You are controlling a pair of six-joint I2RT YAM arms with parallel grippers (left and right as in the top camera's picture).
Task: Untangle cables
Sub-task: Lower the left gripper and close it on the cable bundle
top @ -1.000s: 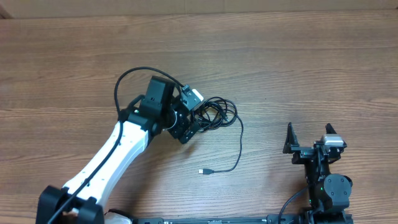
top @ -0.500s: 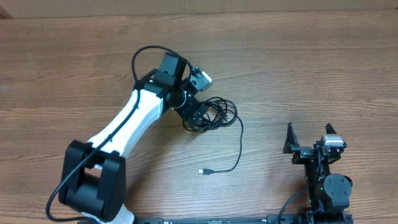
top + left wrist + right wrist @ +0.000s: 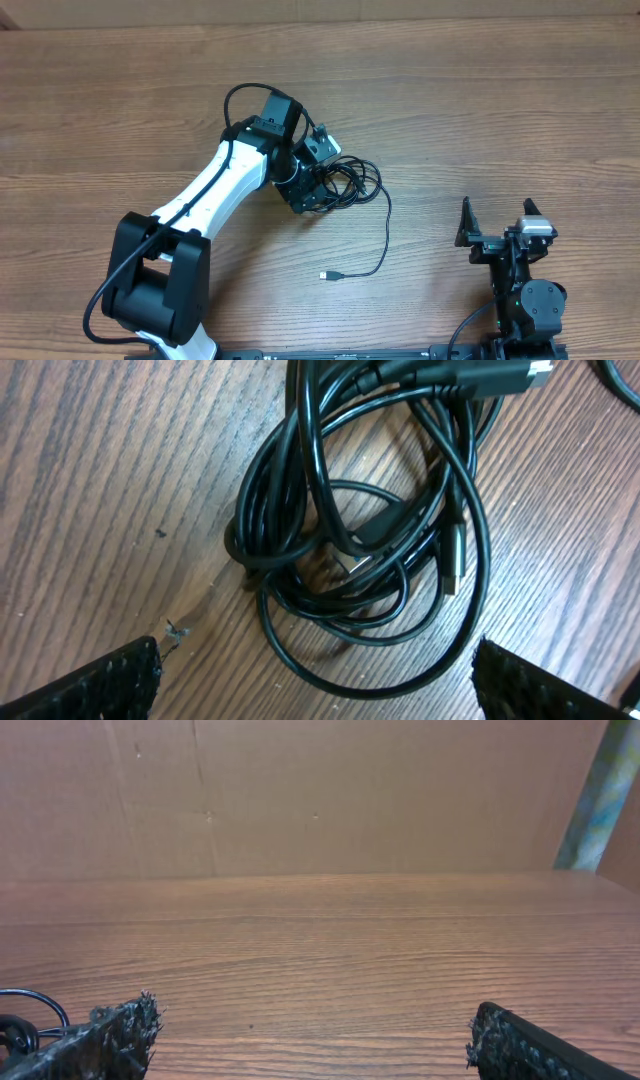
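Note:
The cables [image 3: 348,183] lie as a bunch of thin black loops on the wooden table, with one strand trailing down to a small plug [image 3: 327,274]. In the left wrist view the bunch [image 3: 365,540] fills the upper middle of the frame, with a metal plug [image 3: 452,565] inside the loops. My left gripper [image 3: 308,190] is open right over the left side of the bunch; its fingertips [image 3: 110,685] straddle the lowest loop without touching it. My right gripper [image 3: 497,215] is open and empty at the right front, away from the cables.
The wooden table [image 3: 480,110] stretches around the bunch. A cardboard wall [image 3: 300,790] stands behind the table. The left arm's own thicker black cable [image 3: 245,95] loops above its wrist. A cable loop shows at the right wrist view's left edge [image 3: 25,1010].
The left arm has brought its open gripper down over the left side of the bunch. The cables and the right arm have not moved.

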